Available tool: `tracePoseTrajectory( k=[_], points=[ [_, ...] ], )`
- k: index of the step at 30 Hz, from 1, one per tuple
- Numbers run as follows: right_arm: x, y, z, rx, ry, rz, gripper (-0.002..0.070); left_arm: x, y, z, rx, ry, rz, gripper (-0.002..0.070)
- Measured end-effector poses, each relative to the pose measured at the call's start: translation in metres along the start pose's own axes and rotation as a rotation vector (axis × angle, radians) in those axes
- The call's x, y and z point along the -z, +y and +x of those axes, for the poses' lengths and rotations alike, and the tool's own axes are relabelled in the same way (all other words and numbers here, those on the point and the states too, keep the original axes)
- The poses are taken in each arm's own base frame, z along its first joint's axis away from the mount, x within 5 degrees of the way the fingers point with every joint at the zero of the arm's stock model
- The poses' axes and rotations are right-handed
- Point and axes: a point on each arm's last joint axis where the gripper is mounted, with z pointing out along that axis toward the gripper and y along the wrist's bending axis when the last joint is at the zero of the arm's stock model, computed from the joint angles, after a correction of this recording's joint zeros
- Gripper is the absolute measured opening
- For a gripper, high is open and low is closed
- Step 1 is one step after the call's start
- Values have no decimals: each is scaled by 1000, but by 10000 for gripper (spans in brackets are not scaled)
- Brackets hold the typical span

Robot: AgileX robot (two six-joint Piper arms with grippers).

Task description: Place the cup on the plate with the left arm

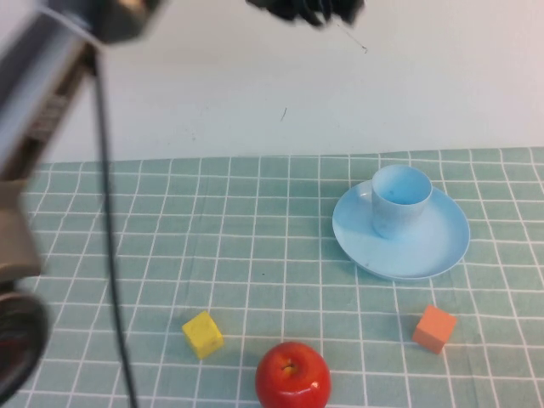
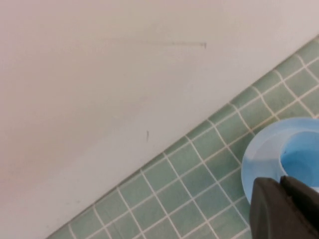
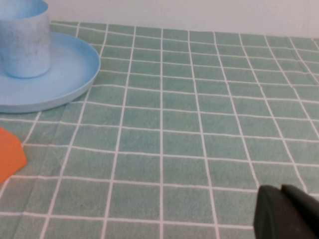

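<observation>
The light-blue cup (image 1: 398, 199) stands upright on the light-blue plate (image 1: 433, 246) at the right of the green checked cloth. It also shows on the plate (image 3: 60, 74) in the right wrist view (image 3: 22, 42). My left arm (image 1: 42, 110) rises along the left edge, and my left gripper (image 1: 306, 8) is high at the top, well above and away from the cup. In the left wrist view its fingers (image 2: 280, 180) are shut and empty, with the plate (image 2: 251, 164) and cup (image 2: 304, 162) below. My right gripper (image 3: 281, 188) is shut and empty low over the cloth, right of the plate.
A red apple (image 1: 292, 376) lies at the front centre. A yellow cube (image 1: 202, 334) lies to its left and an orange cube (image 1: 434, 328) in front of the plate, also seen in the right wrist view (image 3: 10, 154). A white wall (image 1: 255, 85) bounds the far edge.
</observation>
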Motion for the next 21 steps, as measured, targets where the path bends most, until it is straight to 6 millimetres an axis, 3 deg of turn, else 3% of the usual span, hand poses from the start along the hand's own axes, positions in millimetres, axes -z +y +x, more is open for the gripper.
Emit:
tracePoseTrajectory(
  k=[5,11,16,21],
  points=[
    [0,0,0,0,0,0,-2,96,13,-9,27,-157,2,3],
    [0,0,0,0,0,0,-2,184,19,2,32,-287,53,3],
    [0,0,0,0,-2,0,-2,211,19,27,12,-269,69,2],
    [0,0,0,0,-2,0,-2,208,16,60,3,-340,66,2]
  ],
)
